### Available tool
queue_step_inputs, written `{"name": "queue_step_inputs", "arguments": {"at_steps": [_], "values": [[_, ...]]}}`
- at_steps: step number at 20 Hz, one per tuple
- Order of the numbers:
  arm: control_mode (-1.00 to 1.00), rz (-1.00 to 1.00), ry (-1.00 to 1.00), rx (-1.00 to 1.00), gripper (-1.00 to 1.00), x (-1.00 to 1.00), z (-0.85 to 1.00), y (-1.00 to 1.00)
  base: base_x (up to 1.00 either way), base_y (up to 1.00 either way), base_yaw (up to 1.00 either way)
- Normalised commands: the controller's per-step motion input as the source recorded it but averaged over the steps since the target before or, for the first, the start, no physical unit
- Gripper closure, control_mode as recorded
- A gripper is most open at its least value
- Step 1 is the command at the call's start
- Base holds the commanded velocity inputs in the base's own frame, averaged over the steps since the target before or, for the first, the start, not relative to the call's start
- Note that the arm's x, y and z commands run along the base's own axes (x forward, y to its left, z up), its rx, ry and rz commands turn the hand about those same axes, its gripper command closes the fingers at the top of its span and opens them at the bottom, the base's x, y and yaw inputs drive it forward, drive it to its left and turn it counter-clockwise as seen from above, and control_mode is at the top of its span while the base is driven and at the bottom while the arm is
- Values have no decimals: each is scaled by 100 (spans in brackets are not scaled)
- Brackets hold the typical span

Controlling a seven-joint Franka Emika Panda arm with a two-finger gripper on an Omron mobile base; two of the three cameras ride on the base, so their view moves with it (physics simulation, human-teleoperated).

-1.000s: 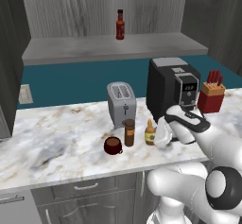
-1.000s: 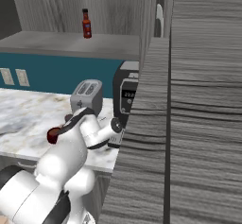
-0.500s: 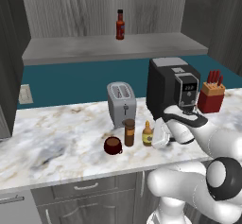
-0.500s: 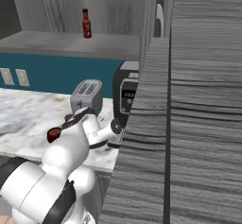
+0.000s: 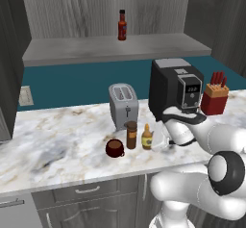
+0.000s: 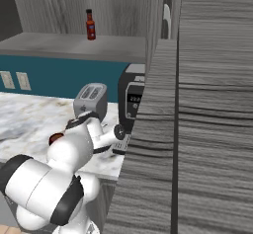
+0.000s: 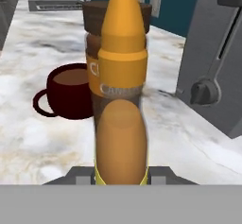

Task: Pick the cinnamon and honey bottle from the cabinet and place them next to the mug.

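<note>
We found the mug, the cinnamon and the honey bottle in a row on the counter, toaster behind, cabinet above.

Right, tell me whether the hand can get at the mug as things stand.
Probably not directly: the honey bottle stands right before the hand, with the cinnamon behind it and the mug beyond both.
</note>
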Motion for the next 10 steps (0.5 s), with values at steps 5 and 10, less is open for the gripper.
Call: {"name": "queue_step_inputs", "arguments": {"at_steps": [5,10], "values": [[-100,0,0,9,100,0,-14,4,0,0,0],[-100,0,0,4,100,0,-29,2,0,0,0]]}}
